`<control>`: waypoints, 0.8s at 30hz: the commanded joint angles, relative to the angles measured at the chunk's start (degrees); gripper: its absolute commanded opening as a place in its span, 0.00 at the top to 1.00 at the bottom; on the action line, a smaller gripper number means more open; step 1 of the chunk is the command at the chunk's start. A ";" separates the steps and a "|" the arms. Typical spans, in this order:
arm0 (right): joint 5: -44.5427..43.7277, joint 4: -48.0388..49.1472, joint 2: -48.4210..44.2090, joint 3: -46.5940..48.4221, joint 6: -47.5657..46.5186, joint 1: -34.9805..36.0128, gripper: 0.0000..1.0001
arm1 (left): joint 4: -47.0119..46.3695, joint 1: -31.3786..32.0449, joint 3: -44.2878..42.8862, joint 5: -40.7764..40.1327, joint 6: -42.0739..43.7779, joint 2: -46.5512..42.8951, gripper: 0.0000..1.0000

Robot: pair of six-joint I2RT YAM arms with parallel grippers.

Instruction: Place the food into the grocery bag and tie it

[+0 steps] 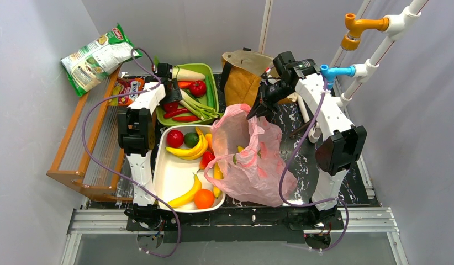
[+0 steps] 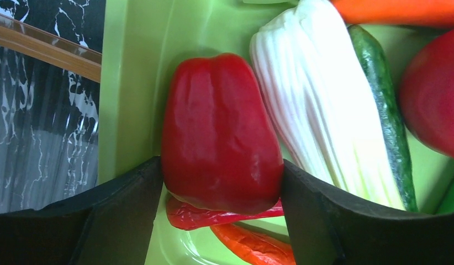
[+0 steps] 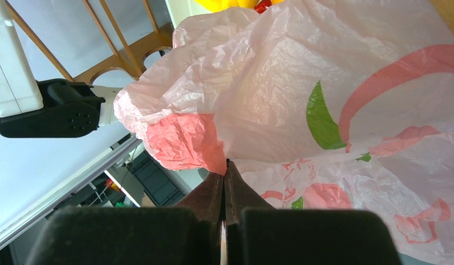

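Note:
In the left wrist view my left gripper (image 2: 222,187) is closing on a red bell pepper (image 2: 219,132) in the green tray (image 2: 136,83), one black finger (image 2: 125,210) pressed to each side. From above, that gripper (image 1: 170,102) is at the tray's left end. My right gripper (image 3: 225,165) is shut on the pink grocery bag's rim (image 3: 202,143) and holds the bag (image 1: 252,160) up with its mouth open. Something yellow (image 1: 240,148) shows inside. Bananas (image 1: 186,150), an orange (image 1: 203,199), a red fruit (image 1: 175,138) and a green one (image 1: 190,139) lie in the white tray (image 1: 169,176).
Beside the pepper lie a white ribbed vegetable (image 2: 318,110), a cucumber (image 2: 385,110) and red chillies (image 2: 252,243). A brown paper bag (image 1: 241,77) stands behind the pink one. A crisp packet (image 1: 98,58) rests on the wooden rack (image 1: 86,143) at the left. White pipes (image 1: 374,55) rise at the right.

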State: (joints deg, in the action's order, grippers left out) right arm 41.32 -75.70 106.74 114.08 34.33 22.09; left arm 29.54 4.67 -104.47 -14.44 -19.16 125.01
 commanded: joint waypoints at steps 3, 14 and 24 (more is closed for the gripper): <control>-0.09 -0.08 -2.41 1.79 0.46 -0.90 0.99 | 2.88 -1.53 -1.48 -3.54 -1.93 0.45 0.43; -0.07 2.33 -4.05 -1.15 1.70 -0.90 0.99 | 3.09 -1.68 -3.83 1.36 -2.67 -3.90 0.79; 0.10 0.27 -3.85 -0.27 -0.65 -0.90 0.99 | 4.96 -0.07 0.81 -1.36 -6.47 -11.88 0.99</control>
State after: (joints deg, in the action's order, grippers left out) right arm 41.06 -74.30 105.89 112.71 34.98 22.09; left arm 32.91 3.92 -105.69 -13.91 -23.55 121.95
